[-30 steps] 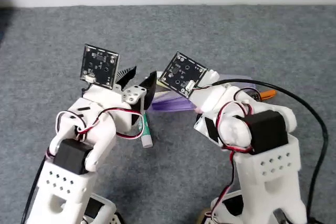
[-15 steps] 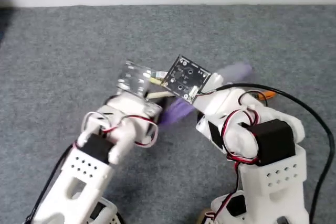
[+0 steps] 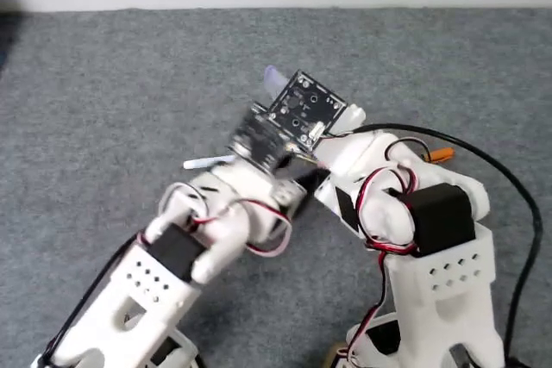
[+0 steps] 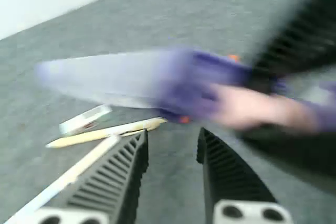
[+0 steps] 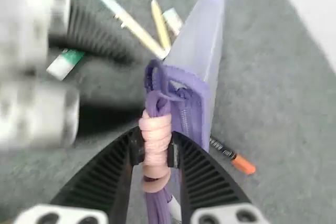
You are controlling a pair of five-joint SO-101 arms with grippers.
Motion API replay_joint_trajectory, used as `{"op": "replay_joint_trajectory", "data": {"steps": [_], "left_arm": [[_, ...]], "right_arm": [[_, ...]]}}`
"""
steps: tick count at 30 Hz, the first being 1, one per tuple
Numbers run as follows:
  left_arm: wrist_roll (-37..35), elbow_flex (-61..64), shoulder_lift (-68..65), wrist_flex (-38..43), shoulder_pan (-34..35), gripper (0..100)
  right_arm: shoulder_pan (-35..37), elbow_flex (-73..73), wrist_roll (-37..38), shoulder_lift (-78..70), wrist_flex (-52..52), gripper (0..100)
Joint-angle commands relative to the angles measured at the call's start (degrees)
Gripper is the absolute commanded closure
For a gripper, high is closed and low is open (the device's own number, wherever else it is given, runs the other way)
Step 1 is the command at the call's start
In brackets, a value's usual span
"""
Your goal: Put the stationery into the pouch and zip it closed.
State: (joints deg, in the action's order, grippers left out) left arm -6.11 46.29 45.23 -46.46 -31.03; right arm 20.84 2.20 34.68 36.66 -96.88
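Note:
The translucent purple pouch hangs tilted off the carpet, and its far corner pokes out behind the wrist boards. My right gripper is shut on the pink cord at the pouch's zip end. My left gripper is open and holds nothing, close in front of the pouch. On the carpet under the pouch lie a yellow pencil, a white eraser and a white pen. A green-and-white marker lies beside the left arm. An orange pen lies past the pouch.
Grey carpet covers the table up to a white wall at the back. In the high view the two arms crowd together at the centre, the white pen to their left and the orange pen to their right. Open carpet lies left and far.
The left arm has swung right towards the pouch and still holds nothing. The pouch's free end has swung from the right up towards the back.

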Motion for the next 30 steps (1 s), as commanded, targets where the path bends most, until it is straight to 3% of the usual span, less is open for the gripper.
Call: {"op": "replay_joint_trajectory", "data": {"steps": [1,9,14,22,30], "left_arm": [[-1.1,-5.8,0.6,-4.0,4.7,85],[-1.1,-13.3,0.6,-12.6,4.9,85],[-1.1,-16.5,0.4,-12.4,5.2,85],[-3.2,-13.8,0.0,-5.0,7.6,85],[-3.3,-9.5,0.4,-4.4,15.4,85]], "right_arm": [[0.0,-2.8,-1.0,0.3,-2.9,99.0],[0.0,-2.8,-1.0,0.0,-3.6,99.0],[0.1,-2.1,-0.9,0.0,-4.5,99.0],[-0.1,0.0,-0.9,0.5,-3.9,99.0],[-0.2,-2.7,-0.9,0.5,-1.5,99.0]]}}
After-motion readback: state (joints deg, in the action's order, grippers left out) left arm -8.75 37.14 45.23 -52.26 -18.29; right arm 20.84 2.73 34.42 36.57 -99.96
